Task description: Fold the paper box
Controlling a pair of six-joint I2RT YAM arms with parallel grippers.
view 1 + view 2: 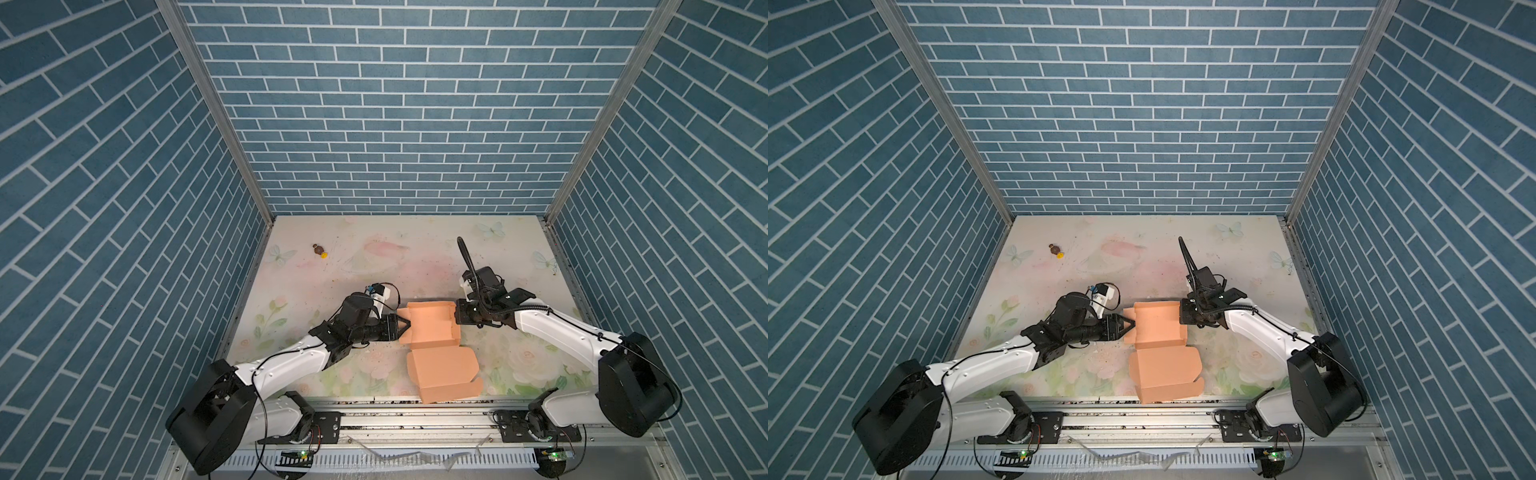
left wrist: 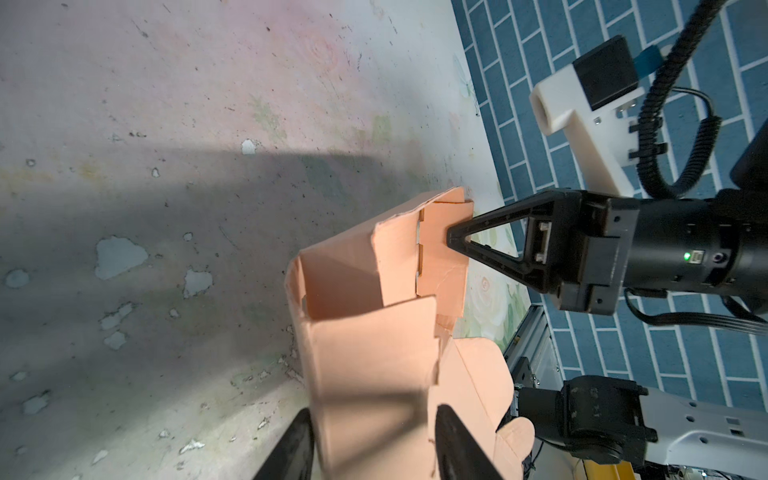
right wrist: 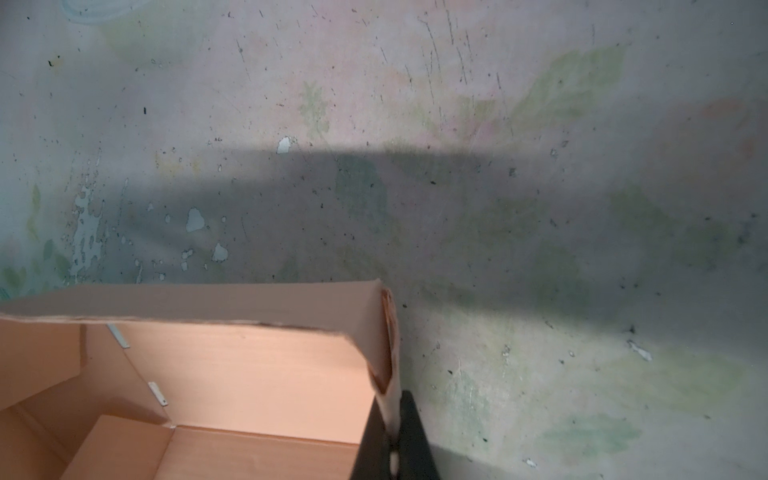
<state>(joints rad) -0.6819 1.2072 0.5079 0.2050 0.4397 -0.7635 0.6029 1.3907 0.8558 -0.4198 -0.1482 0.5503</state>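
While both top views place the paper box (image 1: pixel 432 328) near the front middle of the table (image 1: pixel 374 257), between the two arms, only the wrist views show the right gripper's fingertips. I read the box as a half-formed tray with its lid panel lying toward the front rail (image 1: pixel 415 419). From the left wrist view, the right gripper (image 2: pixel 451 240) is pinched tight on the tray's right wall flap; the top views hide those tips under the wrist. The left gripper (image 1: pixel 404 326) stands at the tray's left wall, jaws partly apart with cardboard between its fingers (image 2: pixel 457 444); I cannot tell whether they press on it. The right wrist view cuts off most of the tray.
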